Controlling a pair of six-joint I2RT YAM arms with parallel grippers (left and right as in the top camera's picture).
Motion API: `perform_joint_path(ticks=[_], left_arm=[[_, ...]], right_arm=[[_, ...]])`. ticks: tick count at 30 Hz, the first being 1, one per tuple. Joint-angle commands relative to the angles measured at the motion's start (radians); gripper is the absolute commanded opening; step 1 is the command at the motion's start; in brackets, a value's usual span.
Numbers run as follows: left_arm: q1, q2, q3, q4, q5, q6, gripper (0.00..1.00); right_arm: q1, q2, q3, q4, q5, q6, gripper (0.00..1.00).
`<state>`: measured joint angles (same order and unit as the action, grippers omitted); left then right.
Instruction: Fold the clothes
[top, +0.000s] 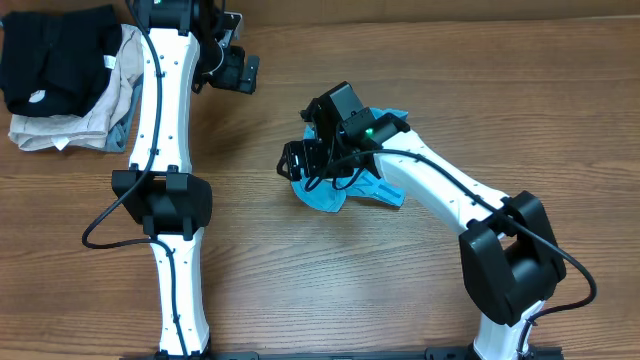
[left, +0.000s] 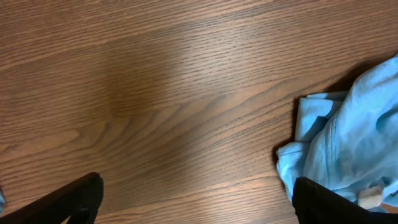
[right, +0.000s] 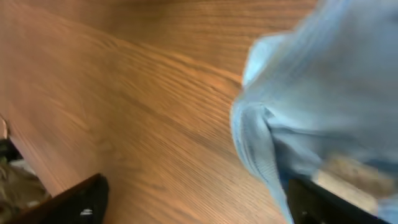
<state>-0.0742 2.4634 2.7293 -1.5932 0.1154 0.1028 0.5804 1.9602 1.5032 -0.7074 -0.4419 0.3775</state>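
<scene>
T-shirt (top: 325, 197): one, crumpled. Left gripper (left: 196, 196), right gripper (right: 196, 199): both spread wide, empty.

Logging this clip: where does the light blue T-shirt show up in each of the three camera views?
Overhead: the T-shirt lies crumpled near the centre of the picture.
Left wrist: at the right edge, from mid-height down to the bottom.
Right wrist: blurred, filling most of the right half.
Shared landmark: the wood-grain table, bare beside the shirt in all three.
</scene>
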Motion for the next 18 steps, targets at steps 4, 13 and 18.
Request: perform_joint_path(ticks=[4,13,18], left_arm=[[0.001,-0.002,0.022,0.000,0.009,-0.014,0.99],[0.001,-0.002,0.022,0.006,0.016,-0.014,0.99],[0.001,-0.002,0.022,0.006,0.016,-0.014,1.00]], right_arm=[[-0.126,-0.121,0.187,-0.268,0.177,0.021,0.99],[-0.232,-0.102,0.106,-0.342,0.221,0.025,0.70],[-0.216,-0.101,-0.006,-0.220,0.231,0.100,0.67]])
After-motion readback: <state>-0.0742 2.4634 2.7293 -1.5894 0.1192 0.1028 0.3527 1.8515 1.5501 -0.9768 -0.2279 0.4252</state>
